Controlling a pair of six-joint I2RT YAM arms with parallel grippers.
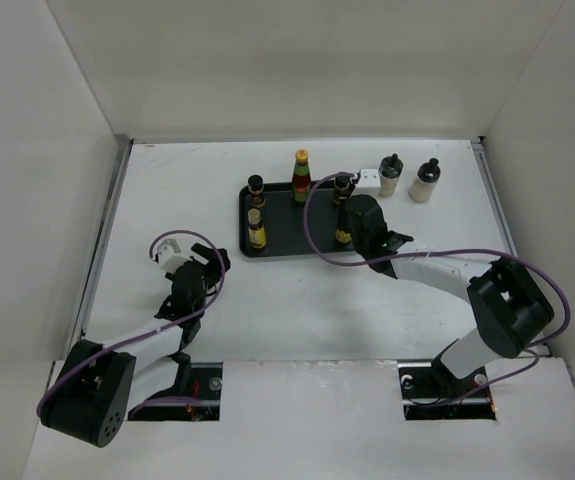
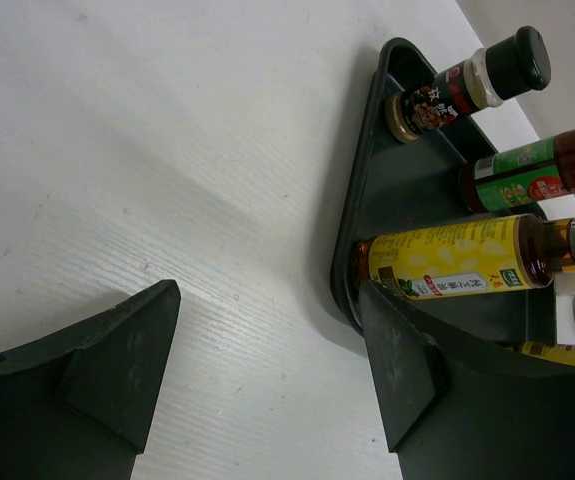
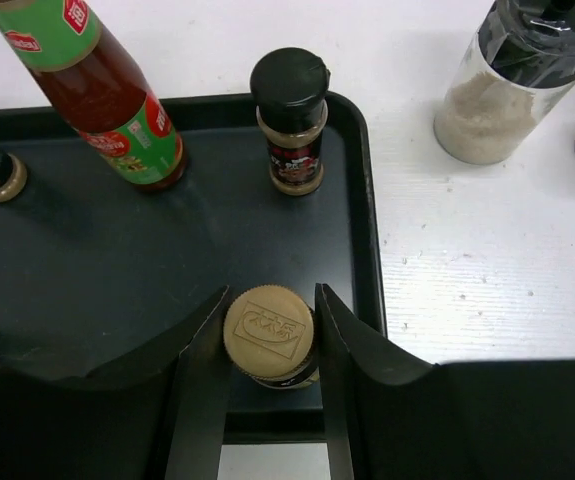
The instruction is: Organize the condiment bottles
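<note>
A black tray (image 1: pixel 279 212) holds a tall red bottle with a yellow cap (image 1: pixel 301 178), two dark black-capped bottles (image 1: pixel 256 186) (image 1: pixel 343 187) and a yellow-labelled bottle (image 1: pixel 256 233). My right gripper (image 3: pixel 270 340) is shut on the gold cap of a dark bottle (image 3: pixel 270 333) that stands upright in the tray's near right corner. The red bottle (image 3: pixel 107 100) and a black-capped bottle (image 3: pixel 290 125) stand beyond it. My left gripper (image 2: pixel 267 370) is open and empty over the table, left of the tray (image 2: pixel 367 180). Two cream bottles (image 1: pixel 391 177) (image 1: pixel 426 182) stand outside the tray, to its right.
A small white block (image 1: pixel 369 180) is part of my right arm. White walls close in the table on three sides. A purple cable loops over the tray from my right arm (image 1: pixel 437 275).
</note>
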